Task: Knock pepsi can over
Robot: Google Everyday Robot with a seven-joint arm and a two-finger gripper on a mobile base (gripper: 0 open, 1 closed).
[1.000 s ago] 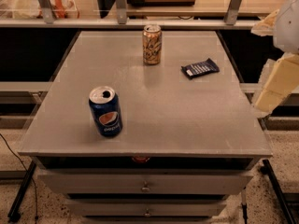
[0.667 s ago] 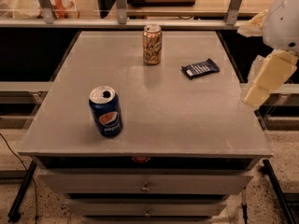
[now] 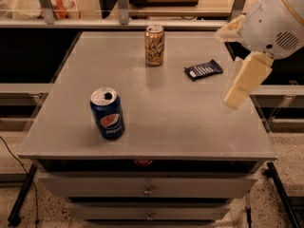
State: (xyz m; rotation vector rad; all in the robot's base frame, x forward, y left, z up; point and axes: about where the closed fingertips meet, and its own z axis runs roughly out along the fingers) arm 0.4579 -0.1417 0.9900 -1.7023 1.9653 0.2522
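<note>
Nearest the camera is the front edge of the grey counter (image 3: 180, 127), with two drawers (image 3: 95, 189) stacked below it.

On the counter there are three things: two cans and one dark wrapped bar.

The pepsi can (image 3: 107, 114) is the nearest of them. It stands close to the front edge, well apart from the claw (image 3: 236, 98), off to the claw's left as the camera sees it and a little nearer to us. It is upright, its long axis straight up and down. Its silver top faces the ceiling with the drinking hole open, and the round logo is turned toward the camera. Nothing touches it.

The claw hangs at the right side of the counter, above the surface near the edge. It slopes down from the white rounded arm housing (image 3: 275, 23) that fills the upper right corner. How far open it is I cannot tell, and no object shows in its hold.

Just beyond the claw and slightly to its left lies the wrapped bar (image 3: 203, 70), flat on the counter with its length slanted — near the claw but apart from it.

Farther back, well to the claw's left, stands the tan can (image 3: 154, 45), also upright, close to the counter's far edge. It is well apart from the blue can, and the bar lies apart from both.
</note>
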